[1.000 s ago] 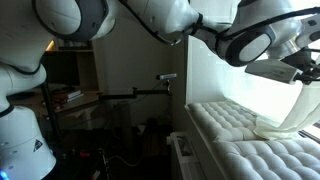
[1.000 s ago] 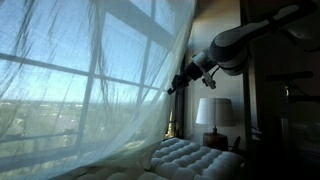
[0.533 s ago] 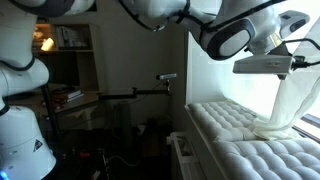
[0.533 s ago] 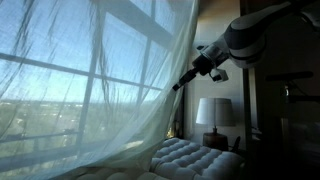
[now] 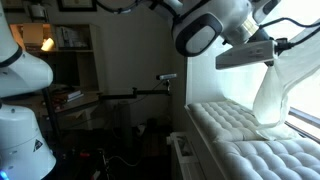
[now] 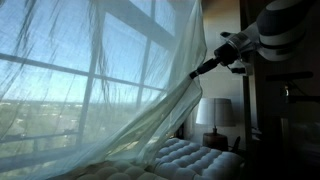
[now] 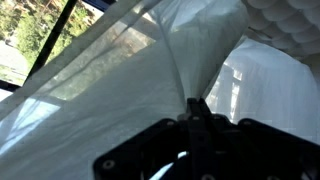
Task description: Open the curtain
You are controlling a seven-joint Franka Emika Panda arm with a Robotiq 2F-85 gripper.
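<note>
The curtain (image 6: 90,90) is a tall sheer white panel over a big window, with daylight coming through it. My gripper (image 6: 196,72) is shut on its edge high up, and the fabric stretches taut from there down to the cushion. In an exterior view the gripper (image 5: 272,57) holds a bunched fold of curtain (image 5: 272,95) that hangs onto the cushion. In the wrist view the shut fingers (image 7: 196,106) pinch a fold of the curtain (image 7: 110,80), which fills the picture.
A white tufted cushion (image 5: 235,135) lies below the window and also shows in an exterior view (image 6: 195,155). A table lamp (image 6: 214,115) stands beside it. A dark shelf unit (image 5: 70,70) and a camera stand (image 5: 166,78) are in the room behind.
My gripper has moved sideways away from the window with the curtain edge in it, and slightly up. The fabric is pulled further out and tauter.
</note>
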